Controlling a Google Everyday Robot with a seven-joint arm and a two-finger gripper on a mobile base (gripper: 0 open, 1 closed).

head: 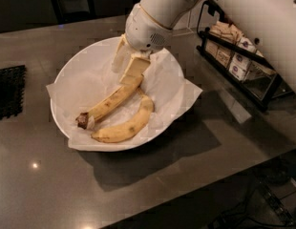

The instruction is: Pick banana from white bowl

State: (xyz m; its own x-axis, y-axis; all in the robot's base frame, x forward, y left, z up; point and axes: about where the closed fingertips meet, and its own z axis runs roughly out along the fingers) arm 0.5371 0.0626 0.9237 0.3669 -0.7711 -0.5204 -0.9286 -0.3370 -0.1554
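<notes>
In the white bowl (on the worktop) the hand stands open, holding nothing, at the upper end of the banana.

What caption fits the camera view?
White robot claw at upper end of speckled yellow banana in wide paper-lined white bowl.

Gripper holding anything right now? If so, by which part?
No. The gripper is at the upper end of the straighter banana, which lies in the white bowl; no hold is visible.
</notes>
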